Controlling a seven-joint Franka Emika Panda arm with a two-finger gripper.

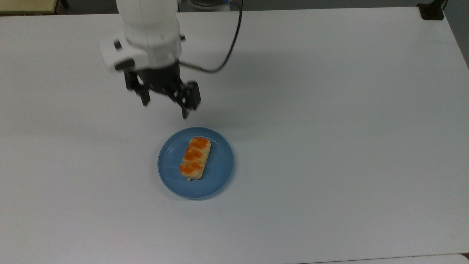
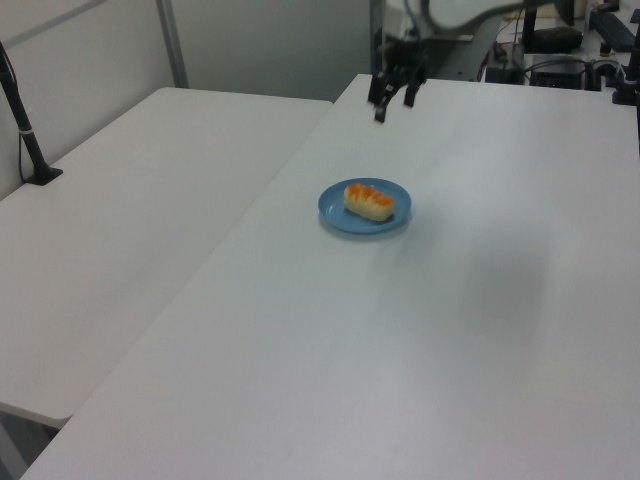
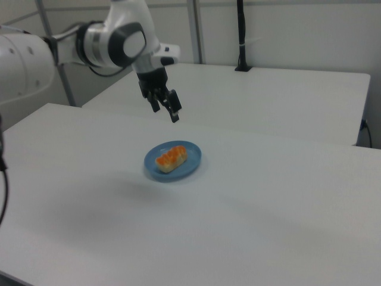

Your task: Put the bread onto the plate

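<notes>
In the top view the gripper (image 1: 165,104) hangs above the white table (image 1: 329,110), up and to the top view's left of the plate (image 1: 220,176), its fingers (image 1: 146,98) spread wide and holding nothing. The bread (image 1: 195,158) lies lengthwise near the plate's middle. It looks light, soft and easily dented; a gentle pinch across its narrow middle would likely suit.
</notes>
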